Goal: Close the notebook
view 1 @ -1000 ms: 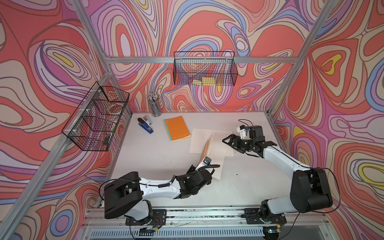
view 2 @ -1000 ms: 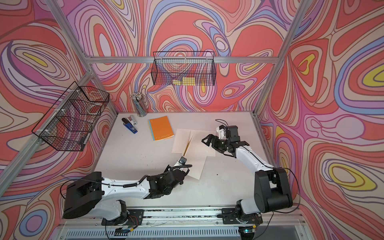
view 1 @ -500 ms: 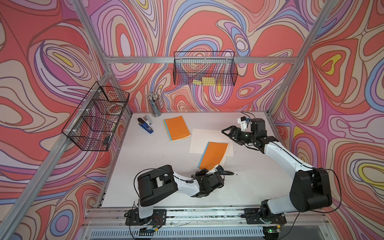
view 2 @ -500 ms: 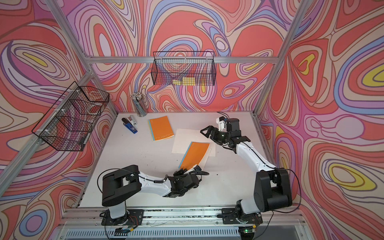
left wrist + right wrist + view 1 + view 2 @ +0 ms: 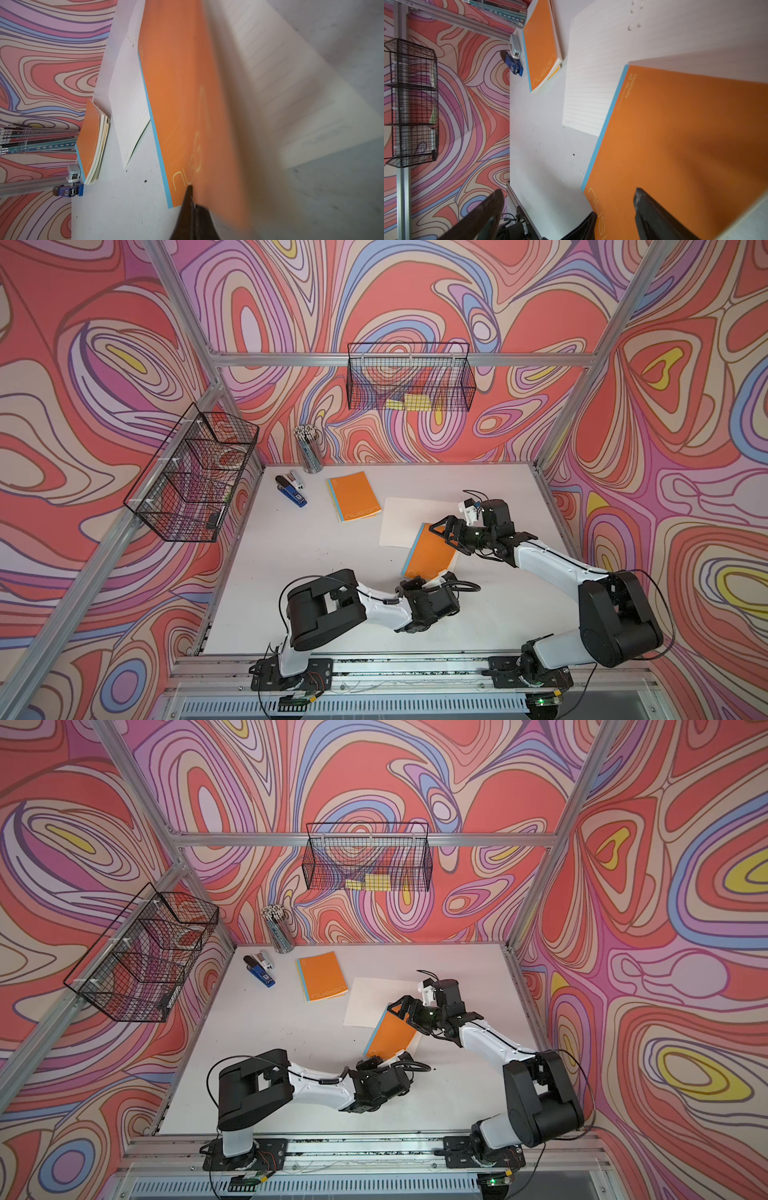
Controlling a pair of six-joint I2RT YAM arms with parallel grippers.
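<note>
Right of centre, notebook (image 5: 430, 551) lies on sheet (image 5: 399, 522), orange cover over pages, free edge seemingly not flat yet. My left pincer (image 5: 190, 196) clenched on cover's near corner; right pincer (image 5: 446, 537) splayed above far corner. Remaining: press flat, release.

You get both top views from high at the near side, looking steeply down over the whole counter (image 5: 299, 539). Your wrist cameras sit close over the notebook (image 5: 182, 104), both catching the stapler (image 5: 515, 62).
</note>
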